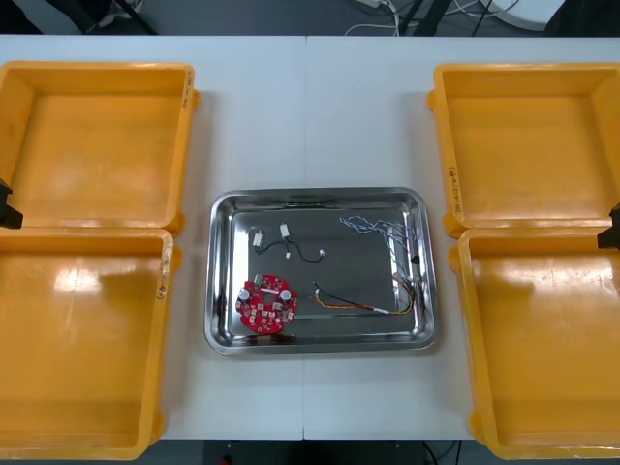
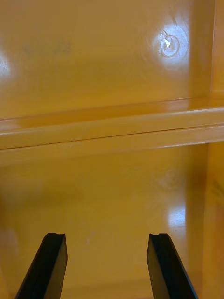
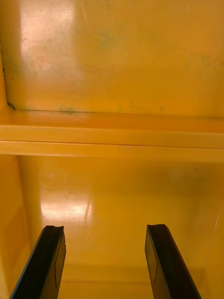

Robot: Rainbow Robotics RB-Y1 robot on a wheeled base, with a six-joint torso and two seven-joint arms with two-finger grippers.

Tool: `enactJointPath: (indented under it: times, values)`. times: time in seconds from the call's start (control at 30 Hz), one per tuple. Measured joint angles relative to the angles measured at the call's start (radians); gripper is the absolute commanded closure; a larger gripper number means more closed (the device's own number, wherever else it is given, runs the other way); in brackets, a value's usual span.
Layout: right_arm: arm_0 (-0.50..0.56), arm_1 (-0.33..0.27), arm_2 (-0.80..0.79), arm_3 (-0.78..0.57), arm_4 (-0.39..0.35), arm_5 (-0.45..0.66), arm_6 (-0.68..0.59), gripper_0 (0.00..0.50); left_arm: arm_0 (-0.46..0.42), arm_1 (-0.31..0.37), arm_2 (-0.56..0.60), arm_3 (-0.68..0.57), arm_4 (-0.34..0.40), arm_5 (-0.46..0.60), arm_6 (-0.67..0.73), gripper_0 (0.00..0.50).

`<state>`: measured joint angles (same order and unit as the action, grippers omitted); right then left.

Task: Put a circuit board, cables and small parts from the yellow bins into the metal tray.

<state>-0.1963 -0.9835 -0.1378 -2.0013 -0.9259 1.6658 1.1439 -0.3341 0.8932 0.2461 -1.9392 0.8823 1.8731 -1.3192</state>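
Yellow bins (image 1: 97,155), shiny silver tray (image 1: 349,257) — red circuit board (image 1: 266,305), blue-and-white twisted cable (image 1: 360,225).

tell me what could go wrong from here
1. The blue and white cable lies close along the right wall of the metal tray; a nudge might spill it over the rim.
2. The left gripper and right gripper hang open near adjoining rims of the yellow bins; lowering could clip them.

The white table (image 1: 310,116) spanned the front view, with a straight seam (image 1: 306,97) running from its far edge to its near edge. Beyond the far edge lay dark floor (image 1: 242,15), with loose white cords (image 1: 385,10) and a white rounded object (image 1: 528,10).
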Motion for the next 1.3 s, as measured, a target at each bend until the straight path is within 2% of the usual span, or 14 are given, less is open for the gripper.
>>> enactJointPath:
  times: [0.23,0.4,0.53,0.77,1.3]
  values:
    - [0.0,0.0,0.0,0.0,0.0,0.0,0.0,0.0,0.001,-0.001,0.0,0.0,0.0,0.0,0.0,0.0]
    - [0.001,0.0,-0.001,0.0,0.0,0.001,0.0,0.0,0.059,-0.046,0.0,-0.002,-0.002,0.0,0.0,0.0]
    - [0.001,0.0,-0.001,-0.001,0.0,0.001,0.0,0.0,0.076,-0.054,0.006,-0.031,-0.002,0.026,0.0,0.0]
    - [0.001,0.0,-0.001,-0.001,0.0,0.001,0.0,0.0,0.079,-0.054,0.034,-0.108,0.0,0.038,0.0,0.0]
    - [0.001,0.0,-0.001,-0.001,0.0,0.001,0.0,0.0,0.08,-0.054,0.052,-0.109,0.002,0.038,0.0,0.0]
